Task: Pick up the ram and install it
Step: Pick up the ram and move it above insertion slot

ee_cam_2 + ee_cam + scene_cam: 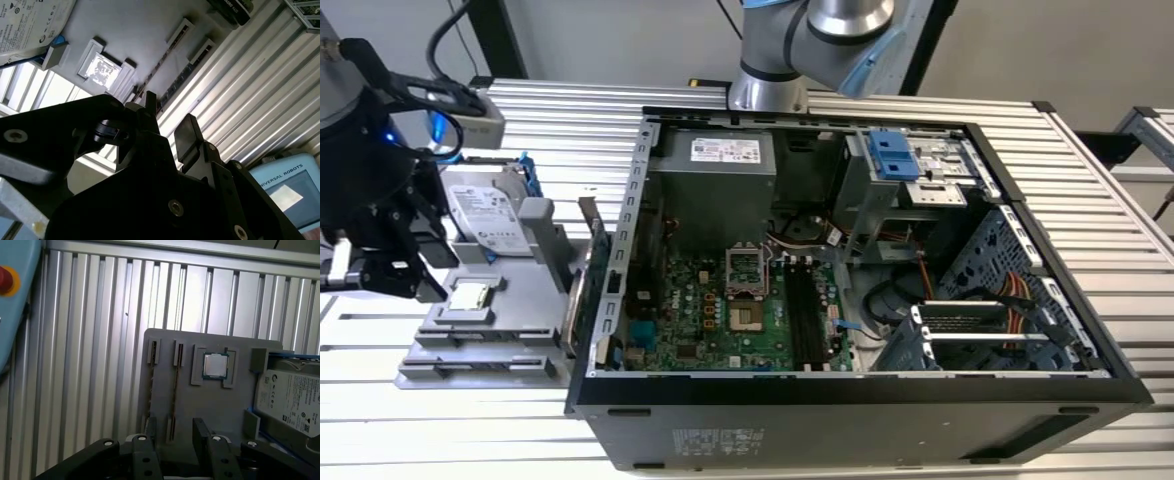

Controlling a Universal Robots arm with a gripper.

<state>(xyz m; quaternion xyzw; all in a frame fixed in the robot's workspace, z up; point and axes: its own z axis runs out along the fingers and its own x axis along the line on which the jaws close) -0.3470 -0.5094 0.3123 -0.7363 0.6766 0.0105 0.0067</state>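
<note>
**Gripper open over the ram, pickup not yet made**

The gripper [176,437] hangs over the gray tray [210,410] with its two black fingers [202,440] spread apart and nothing held between them. In the first wrist view the gap between the fingers lines up with the ram [175,390], which stands on edge in one of the tray's two narrow slots and shows as a thin dark line. The second wrist view gives the same picture: the gripper [167,120] is parted, with the ram [182,77] running along its slot beyond the fingertips. The fingers do not yet reach down beside the stick.

The processor [215,365] sits in its square pocket just beside the slots, and the hard drive [292,395] lies at the tray's far end.

In the exterior view the gripper [403,272] is at the exterior view's left, above the tray [520,340] and well apart from the open computer case [854,385]. The long black memory slots [803,310] on the board inside look empty.

Judged from this, the task is at its very start: the arm is placed for the grasp, while the grasp, the carry to the case and the seating in a slot are all undone.
</note>
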